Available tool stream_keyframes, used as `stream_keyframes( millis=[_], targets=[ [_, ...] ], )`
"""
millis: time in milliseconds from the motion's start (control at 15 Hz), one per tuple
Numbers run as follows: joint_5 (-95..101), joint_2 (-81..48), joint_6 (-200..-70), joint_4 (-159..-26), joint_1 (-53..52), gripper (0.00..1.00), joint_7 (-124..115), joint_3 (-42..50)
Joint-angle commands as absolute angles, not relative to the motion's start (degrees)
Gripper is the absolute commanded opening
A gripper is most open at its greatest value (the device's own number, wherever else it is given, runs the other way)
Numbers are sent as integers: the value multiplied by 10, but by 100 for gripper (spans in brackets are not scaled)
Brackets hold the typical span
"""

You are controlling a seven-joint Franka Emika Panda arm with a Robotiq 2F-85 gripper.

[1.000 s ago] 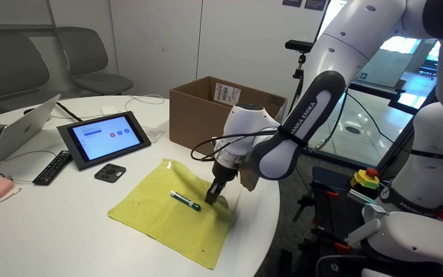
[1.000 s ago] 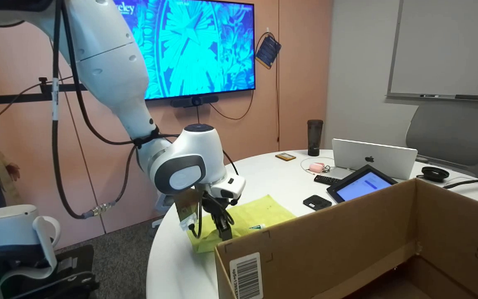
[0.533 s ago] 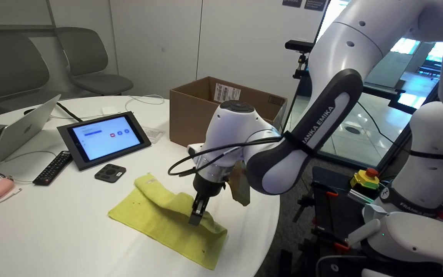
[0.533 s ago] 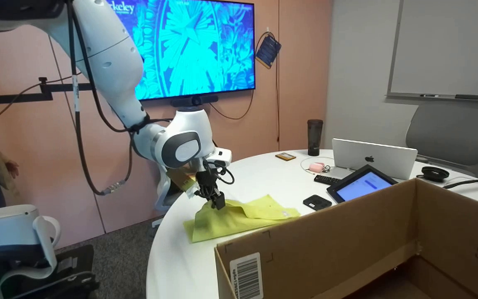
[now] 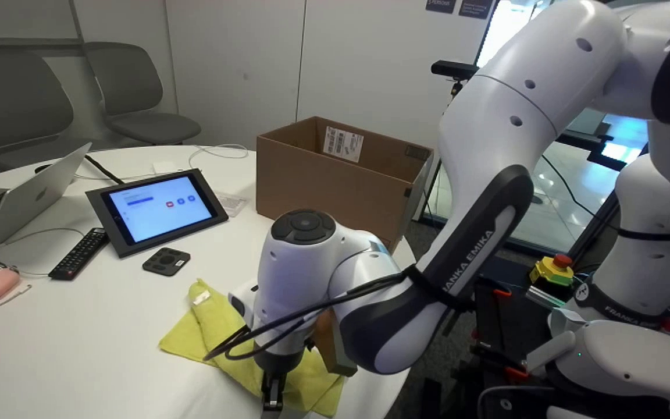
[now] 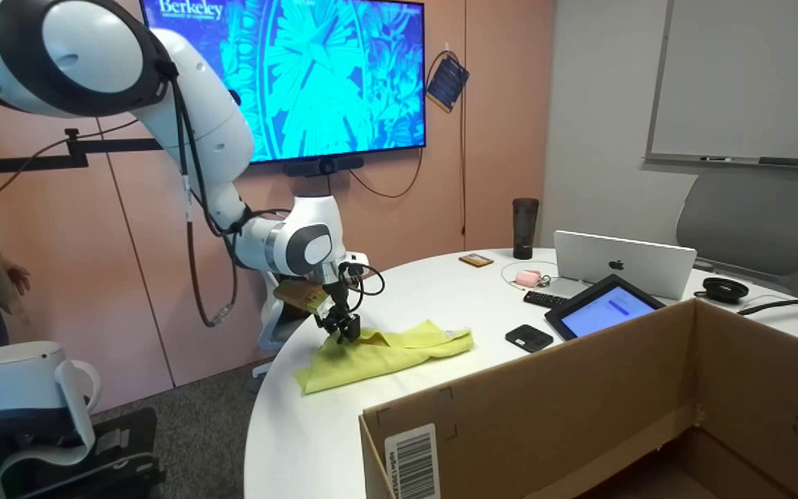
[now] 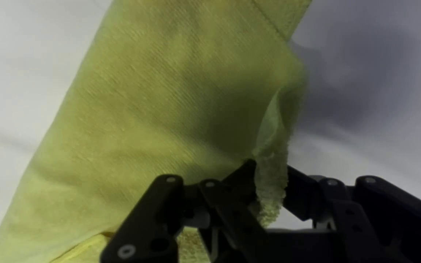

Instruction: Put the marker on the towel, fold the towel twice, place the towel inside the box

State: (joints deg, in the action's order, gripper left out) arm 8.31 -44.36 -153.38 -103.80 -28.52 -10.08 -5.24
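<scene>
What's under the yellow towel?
The white table shows around the yellow towel; the claw pinches one towel edge. Whatever lies beneath the towel or between its layers is covered. The task's marker is out of sight, possibly in the fold; these views can't confirm it.

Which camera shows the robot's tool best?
The wrist view: the tool is close up, pinching the yellow towel. Both exterior views show it small at the end of the arm, its grip hard to see.
</scene>
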Motion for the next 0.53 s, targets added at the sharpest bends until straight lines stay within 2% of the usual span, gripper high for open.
stream_keyframes(
  millis=[0, 467],
  targets=[
    [112, -486, -1479, -969, -289, 32, -70, -50],
    [85, -424, -1490, -1022, -219, 87, 37, -131]
  ],
)
